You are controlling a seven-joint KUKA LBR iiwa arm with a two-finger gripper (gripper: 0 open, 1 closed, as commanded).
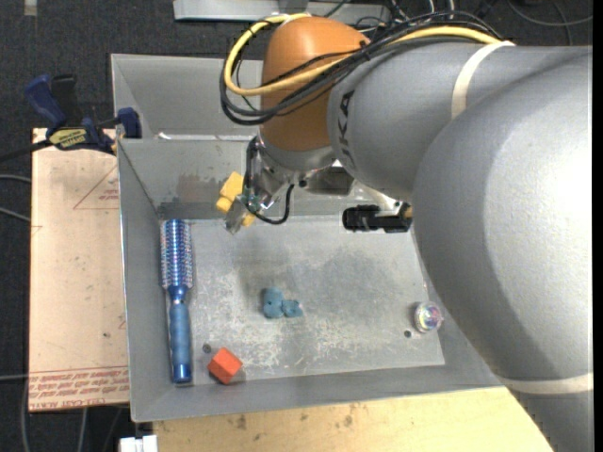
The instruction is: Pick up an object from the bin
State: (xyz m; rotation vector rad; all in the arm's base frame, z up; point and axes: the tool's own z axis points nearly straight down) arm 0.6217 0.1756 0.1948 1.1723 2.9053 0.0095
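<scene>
Now the gripper (243, 205) is clamping a yellow block (230, 192) at the frame's upper middle, so the grab is looking done, with lifting clear of the bin (139, 252) remaining.

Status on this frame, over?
Gripper near the bin far wall. At its tip a small yellow thing, grip unconfirmed. Lying apart: blue brush, teal piece, orange block.

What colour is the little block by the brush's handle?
The block is orange-red, clear in the camera view.
</scene>
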